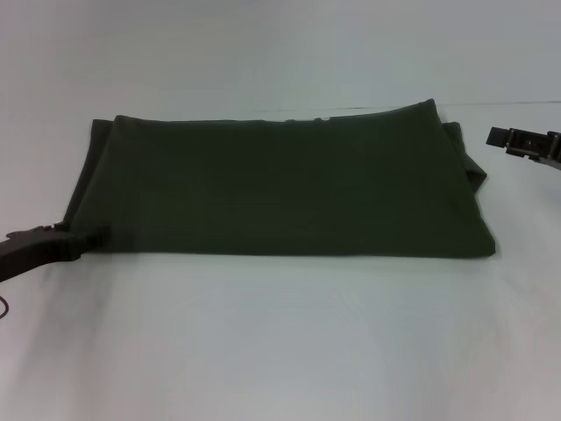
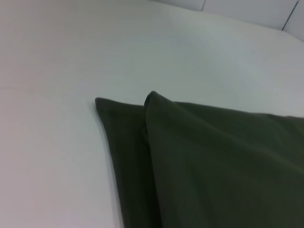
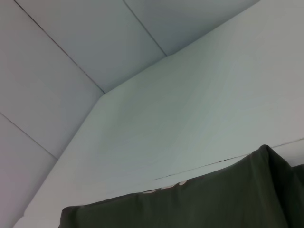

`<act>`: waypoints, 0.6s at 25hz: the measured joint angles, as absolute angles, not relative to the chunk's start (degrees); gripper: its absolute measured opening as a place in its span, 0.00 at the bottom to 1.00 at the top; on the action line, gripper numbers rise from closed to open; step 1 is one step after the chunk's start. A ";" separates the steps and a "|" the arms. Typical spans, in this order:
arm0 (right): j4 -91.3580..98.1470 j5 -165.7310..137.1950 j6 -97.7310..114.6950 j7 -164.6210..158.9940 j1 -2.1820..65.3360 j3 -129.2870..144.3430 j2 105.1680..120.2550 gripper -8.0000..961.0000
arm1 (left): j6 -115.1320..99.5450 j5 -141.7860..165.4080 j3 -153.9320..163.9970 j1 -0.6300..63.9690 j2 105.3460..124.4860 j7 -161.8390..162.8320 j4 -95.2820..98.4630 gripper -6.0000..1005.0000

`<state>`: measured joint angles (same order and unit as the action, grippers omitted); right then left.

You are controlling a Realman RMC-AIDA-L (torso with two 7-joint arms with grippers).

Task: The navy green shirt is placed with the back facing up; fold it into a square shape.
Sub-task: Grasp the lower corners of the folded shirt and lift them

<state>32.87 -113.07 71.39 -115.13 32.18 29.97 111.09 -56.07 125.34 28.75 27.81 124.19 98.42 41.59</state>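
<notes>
White table (image 1: 280, 351): left claw (image 1: 92, 237) touches folded shirt's (image 1: 280, 184) corner.

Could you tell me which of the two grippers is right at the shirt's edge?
The left gripper, at the navy green shirt's near-left corner; the right gripper hovers apart, off its right side.

A broad, flat, matte white counter (image 1: 280, 342) fills nearly all of the head view, plain and unmarked. A thin dark seam line (image 1: 517, 103) runs across its far part in that view, level with the surface. The right wrist view shows the same pale counter (image 3: 180, 123) ending at pale grey wall panels (image 3: 95, 42), which are divided by narrow dark joints running at angles. In the left wrist view the white surface (image 2: 71, 71) meets similar grey panelling (image 2: 256, 9) at its far edge, with two dark joints showing.
</notes>
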 joint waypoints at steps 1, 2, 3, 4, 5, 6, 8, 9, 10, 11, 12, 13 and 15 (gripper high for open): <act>32.87 -113.07 71.35 -115.13 32.15 29.97 111.09 0.64 | -55.99 125.88 28.77 27.90 124.18 98.48 41.61 0.79; 32.87 -113.06 71.31 -115.13 32.13 29.97 111.09 0.64 | -55.86 126.51 28.77 28.05 124.18 98.61 41.60 0.78; 32.87 -113.06 71.26 -115.13 32.11 29.96 111.09 0.64 | -55.66 127.10 28.77 28.19 124.16 98.86 41.56 0.78; 32.87 -113.05 71.25 -115.13 32.11 29.97 111.09 0.64 | -55.53 127.46 28.76 28.30 124.13 99.04 41.52 0.78; 32.87 -113.04 71.24 -115.13 32.11 29.96 111.09 0.64 | -55.51 127.61 28.76 28.33 124.12 99.27 41.54 0.77; 32.87 -113.04 71.24 -115.13 32.09 29.97 111.09 0.64 | -55.50 127.64 28.76 28.35 124.12 99.42 41.59 0.77; 32.96 -113.02 71.24 -115.13 32.05 29.96 111.09 0.64 | -55.62 127.65 28.74 28.36 124.10 99.74 41.74 0.70; 33.02 -113.01 71.24 -115.13 32.03 29.96 111.09 0.64 | -55.70 127.66 28.74 28.36 124.10 99.90 41.83 0.67; 33.05 -113.02 71.24 -115.13 31.98 29.95 111.09 0.64 | -55.80 127.67 28.74 28.37 124.10 100.02 41.88 0.63; 33.07 -113.02 71.23 -115.13 31.94 29.92 111.09 0.64 | -55.81 127.68 28.74 28.38 124.10 100.09 41.91 0.60; 33.07 -113.02 71.21 -115.13 31.92 29.90 111.09 0.64 | -55.77 127.68 28.74 28.40 124.10 100.12 41.94 0.57; 33.07 -113.02 71.19 -115.13 31.91 29.89 111.09 0.64 | -55.70 127.69 28.74 28.42 124.10 100.15 41.95 0.48; 33.08 -113.02 71.18 -115.13 31.91 29.88 111.09 0.64 | -55.56 127.71 28.74 28.49 124.10 100.17 41.95 0.32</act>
<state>33.08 -113.02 71.18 -115.13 31.91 29.88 111.09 -55.56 127.71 28.74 28.49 124.10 100.17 41.95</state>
